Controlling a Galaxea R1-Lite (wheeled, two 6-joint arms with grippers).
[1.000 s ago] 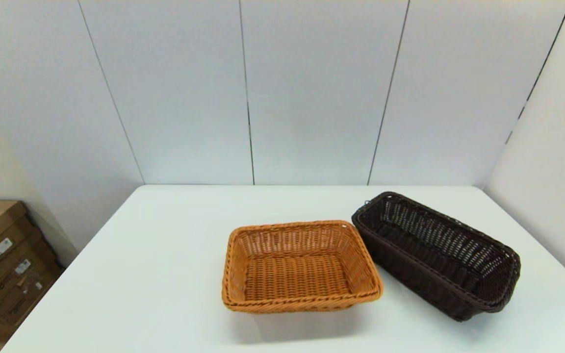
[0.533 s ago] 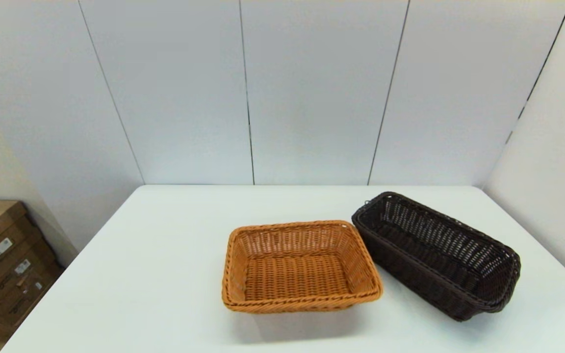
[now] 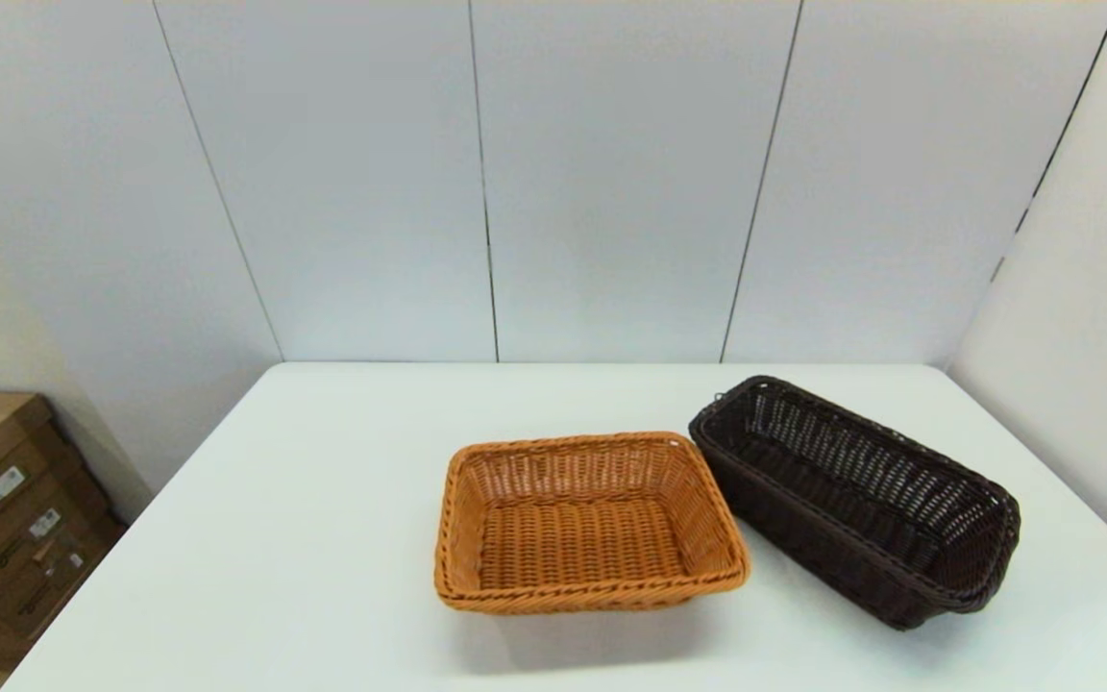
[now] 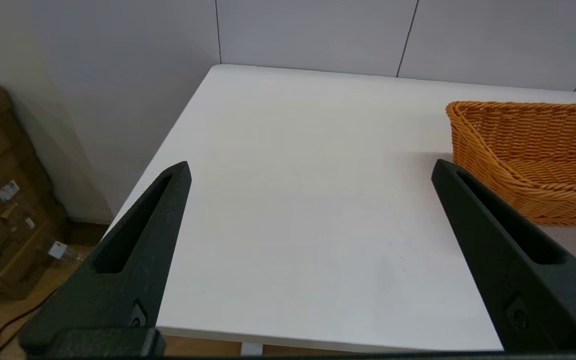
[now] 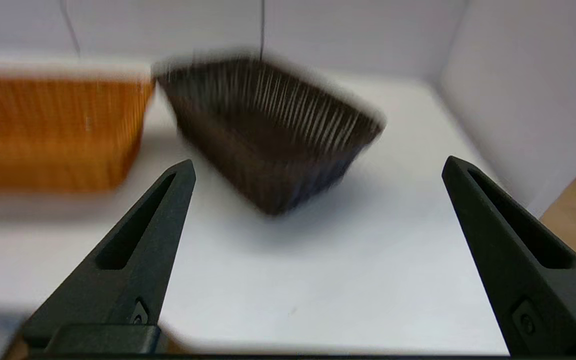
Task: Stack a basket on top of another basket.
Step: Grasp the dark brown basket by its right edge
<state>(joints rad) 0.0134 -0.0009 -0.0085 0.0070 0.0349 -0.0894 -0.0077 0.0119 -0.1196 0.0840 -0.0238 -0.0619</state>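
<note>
Left claw (image 4: 310, 170) hangs near the tabletop's left front edge with its fingers (image 4: 138, 240) spread wide and nothing between them. Beyond them lies bare white tabletop (image 4: 288, 165), and to one side the corner of the orange-tan wicker basket (image 4: 528, 155). Brown cardboard boxes (image 3: 6, 509) with white labels stand on the floor off the tabletop's left side. On the tabletop (image 3: 304, 538) the orange-tan wicker basket (image 3: 587, 524) sits upright near the middle. Just to its right, close beside it at their far corners, the dark brown wicker basket (image 3: 856, 495) lies angled toward the far left; nothing is inside either basket or rests on them. Right claw (image 5: 318, 167) is also splayed open and holds nothing, hovering short of the dark brown wicker basket (image 5: 268, 132), with open tabletop between. Pale grey wall panels (image 3: 611, 173) close the space behind and to the right. Against the earlier head views, both baskets lie exactly where they were.
</note>
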